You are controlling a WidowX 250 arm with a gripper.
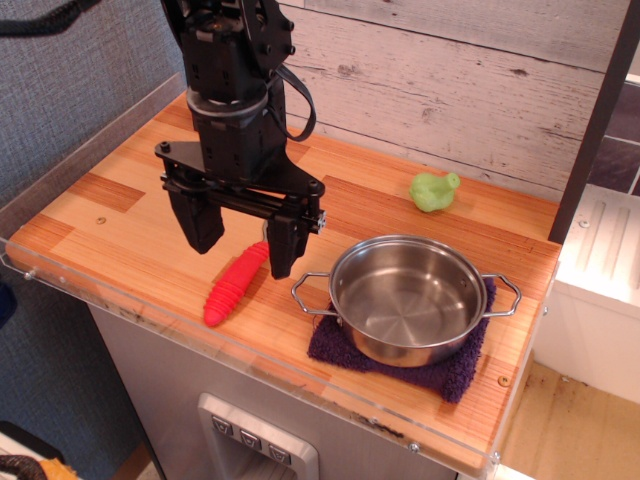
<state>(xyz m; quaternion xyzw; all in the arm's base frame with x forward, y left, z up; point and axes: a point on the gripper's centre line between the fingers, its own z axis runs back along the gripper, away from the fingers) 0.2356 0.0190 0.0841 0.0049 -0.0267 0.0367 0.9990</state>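
Red ridged object [236, 284] on your desk [120, 215], just below your gripper [240, 240], jaws spread wide, holding nothing; steel pot [408, 298] on purple cloth [452, 372] right

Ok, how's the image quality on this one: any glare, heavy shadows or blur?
In the observation.image view, focus is sharp across the wooden counter; the steel pot shows bright reflections on its rim and inner wall; the black hand is dark, with little surface detail, and throws a soft shadow near the red ridged object; the green object is evenly lit.
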